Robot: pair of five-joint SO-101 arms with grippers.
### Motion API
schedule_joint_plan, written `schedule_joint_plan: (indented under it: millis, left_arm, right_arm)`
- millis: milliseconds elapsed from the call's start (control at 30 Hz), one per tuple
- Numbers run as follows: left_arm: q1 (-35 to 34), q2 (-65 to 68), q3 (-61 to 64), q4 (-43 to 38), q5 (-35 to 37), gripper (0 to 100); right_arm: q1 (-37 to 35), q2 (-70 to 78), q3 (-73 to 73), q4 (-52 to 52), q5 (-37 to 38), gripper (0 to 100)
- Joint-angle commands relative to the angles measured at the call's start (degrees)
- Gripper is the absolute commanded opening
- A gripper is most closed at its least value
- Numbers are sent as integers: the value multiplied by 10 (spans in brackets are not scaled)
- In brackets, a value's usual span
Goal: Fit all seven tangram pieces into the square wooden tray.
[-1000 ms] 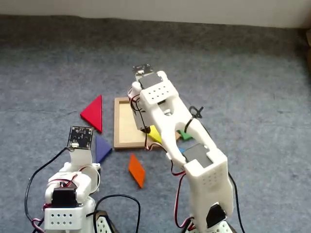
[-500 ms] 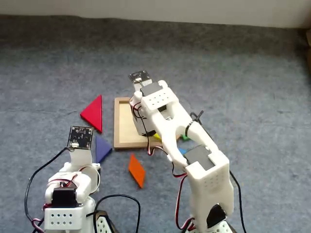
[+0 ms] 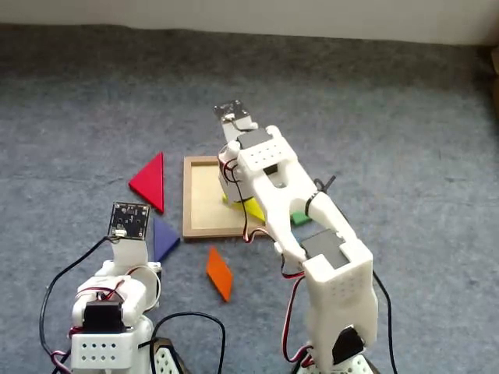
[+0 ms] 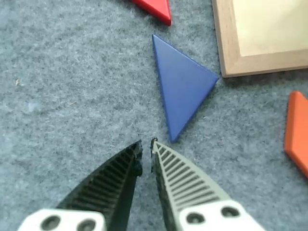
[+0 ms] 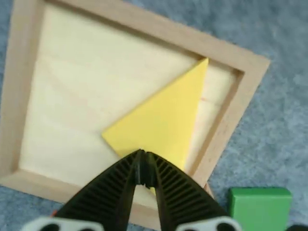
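The square wooden tray (image 3: 189, 199) lies mid-table, its floor bare apart from a yellow triangle (image 5: 163, 120) lying on it near one rim. My right gripper (image 5: 143, 159) is shut and holds nothing, its tips at the yellow triangle's edge, inside the tray. From above, the yellow triangle (image 3: 251, 209) peeks out beneath the right arm. A red triangle (image 3: 150, 181), a blue triangle (image 3: 162, 238) and an orange parallelogram (image 3: 219, 273) lie on the carpet outside the tray. My left gripper (image 4: 146, 143) is slightly open and holds nothing, just short of the blue triangle's (image 4: 180, 86) tip.
A green piece (image 3: 300, 218) lies on the carpet by the tray's right side, beside the right arm; it appears as a green block (image 5: 260, 207) past the rim. The left arm sits at the near left. Grey carpet stretches open beyond the tray.
The right arm shifted slightly over the tray, and its gripper closed. The left arm has stayed put.
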Motion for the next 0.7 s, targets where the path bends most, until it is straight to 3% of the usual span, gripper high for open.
schedule_joint_plan:
  millis: [0, 367, 667]
  left_arm:
    - [-3, -21, 11, 3, -4, 55]
    - [-3, -21, 11, 3, -4, 55]
    - [-3, -21, 11, 3, -4, 55]
  right_arm:
    - [-1, -64, -4, -5, 7, 14]
    - [-36, -17, 0, -155, 9, 14]
    - [31, 30, -4, -125, 11, 14]
